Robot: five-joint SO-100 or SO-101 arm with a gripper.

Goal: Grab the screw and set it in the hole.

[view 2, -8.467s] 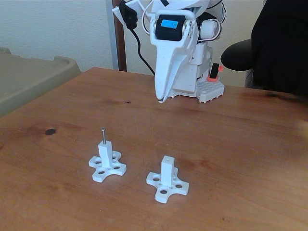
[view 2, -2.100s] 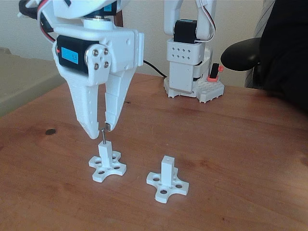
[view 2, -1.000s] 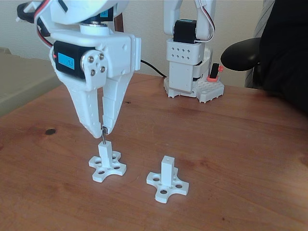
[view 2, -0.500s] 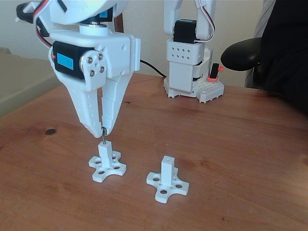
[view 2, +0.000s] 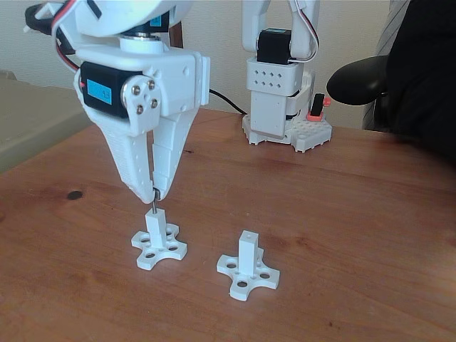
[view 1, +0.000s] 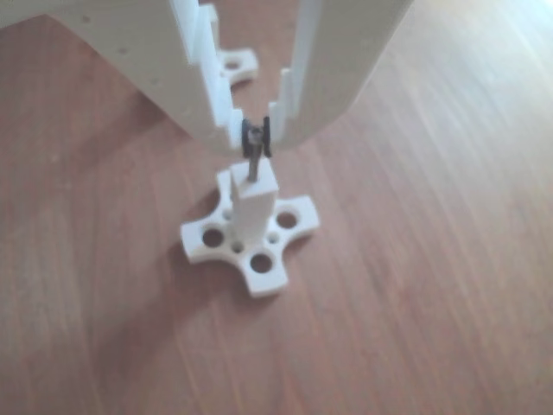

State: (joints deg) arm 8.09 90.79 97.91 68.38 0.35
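White plastic gripper (view 2: 152, 194) pinches the head of the thin, dark metal screw (view 2: 152, 204), its tips nearly together. The shank stands upright in the left square post (view 2: 154, 228), a cross-based white piece on the grained wooden table (view 2: 342, 214); how deep it sits is unclear in the blurred other view (view 1: 253, 164). The right post's hole (view 2: 246, 234) stands empty. Against half a second earlier, nothing has visibly moved.

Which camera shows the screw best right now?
The other view: the screw sits close and central, its top clamped in the pincer, its lower end in the post. The fixed view shows just a thin dark sliver under the fingertips.
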